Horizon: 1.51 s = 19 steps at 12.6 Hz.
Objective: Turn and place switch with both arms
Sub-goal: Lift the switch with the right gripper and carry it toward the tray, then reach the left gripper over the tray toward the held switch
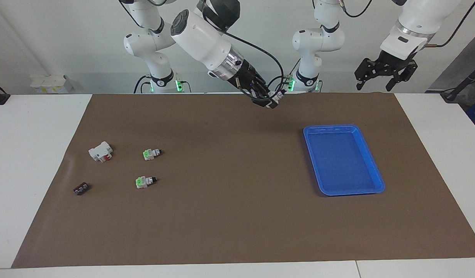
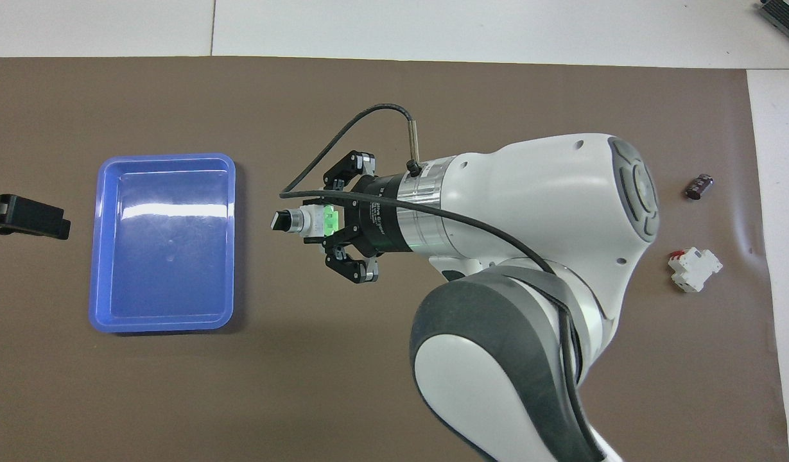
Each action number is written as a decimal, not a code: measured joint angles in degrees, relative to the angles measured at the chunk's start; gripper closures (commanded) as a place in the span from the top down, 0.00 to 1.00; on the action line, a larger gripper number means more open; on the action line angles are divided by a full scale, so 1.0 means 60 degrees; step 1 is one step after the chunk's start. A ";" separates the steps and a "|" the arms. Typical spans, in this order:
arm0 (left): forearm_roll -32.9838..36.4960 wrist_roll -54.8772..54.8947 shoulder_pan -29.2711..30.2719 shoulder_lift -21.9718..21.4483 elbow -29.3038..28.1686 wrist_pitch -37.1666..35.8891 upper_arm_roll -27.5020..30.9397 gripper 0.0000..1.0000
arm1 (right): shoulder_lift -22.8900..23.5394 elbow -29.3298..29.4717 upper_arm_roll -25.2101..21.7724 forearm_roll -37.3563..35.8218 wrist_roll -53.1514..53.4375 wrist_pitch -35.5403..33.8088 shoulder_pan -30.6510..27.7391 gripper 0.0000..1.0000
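Brown matting (image 1: 237, 216) covers the white table beneath us, with a pale wall at our backs. Our right gripper (image 1: 269, 101) is raised over the mat's middle strip, between the blue tray (image 1: 370, 166) and the cluster of small parts, and its fingers are closed on the switch (image 2: 307, 221). The switch lies sideways in that grasp, its green face tucked between the fingers and its black knob end pointing toward the tray. Our left gripper (image 1: 385, 74) hangs in the air over the left part of the mat, near the tray, with its fingers spread apart and nothing between them; that arm waits.

Two more switches sit on the mat toward the right arm's end: one (image 1: 151, 153) nearer to us, the other (image 1: 145, 181) farther out, close together but apart. Beside the nearer one lies a white block with a red part (image 1: 101, 151). A small flat black piece (image 1: 81, 189) rests farther from us than that block.
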 measured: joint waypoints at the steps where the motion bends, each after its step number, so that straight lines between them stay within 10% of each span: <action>1: 0.0000 0.0000 0.0000 0.0000 0.0000 -0.0019 0.0000 1.00 | 0.0000 0.0017 0.0001 0.0000 0.0000 0.0000 0.0006 0.00; 9: -0.0152 0.0389 0.0000 -0.0049 0.0000 -0.0109 0.0003 1.00 | 0.0001 0.0051 0.0037 0.0009 0.0642 0.0185 0.0235 0.00; 19: -0.3591 0.1423 0.0300 -0.0062 -0.0378 0.1229 -0.0258 1.00 | 0.0108 0.0050 0.0040 0.0009 0.1111 0.0582 0.0447 0.00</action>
